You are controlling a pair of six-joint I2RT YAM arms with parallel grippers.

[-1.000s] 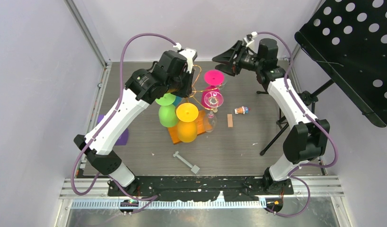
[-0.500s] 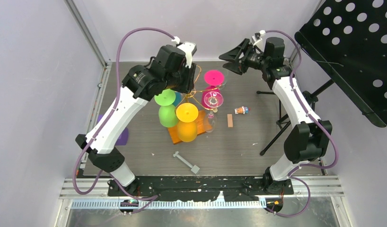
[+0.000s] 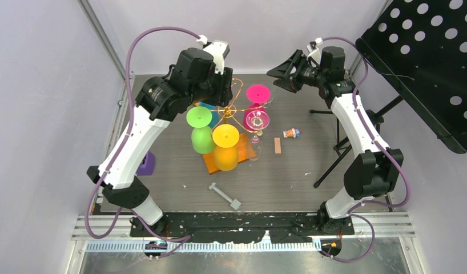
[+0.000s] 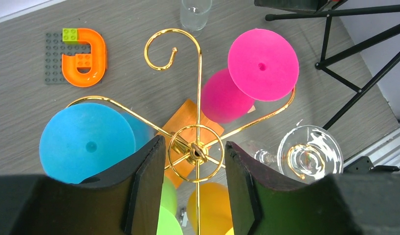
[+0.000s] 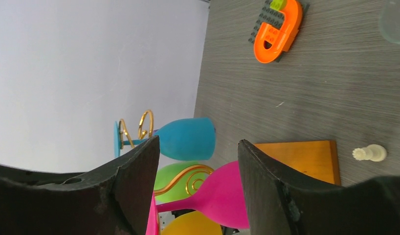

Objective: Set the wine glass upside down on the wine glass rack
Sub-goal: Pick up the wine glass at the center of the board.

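Seen from the left wrist, the left gripper (image 4: 194,147) looks straight down on the wine glass rack (image 4: 200,63). Its jaws are parted and only the rack's centre ring shows far below between them, so it holds nothing. The blue wine glass (image 4: 88,142) hangs upside down on the left scrolled arm, foot upward, just beside the left finger. I judge it is the glass of the task, already hung. It looks rigid, light and smooth, probably slippery, and the thin stem is its weak part, so the bowl seems the safer place to take it, or the stem close under the foot. A pink glass (image 4: 263,63) hangs at the far right and a clear glass (image 4: 310,155) at the right. Seen from the right wrist, the right gripper (image 5: 198,142) has its jaws wide apart and empty, well apart from the blue glass. Seen from above, the rack stands mid-table on its orange base (image 3: 210,162). Compared with a second ago, the left arm has lifted, uncovering the rack's top, and its jaws have widened. The right arm has moved slightly to the right.
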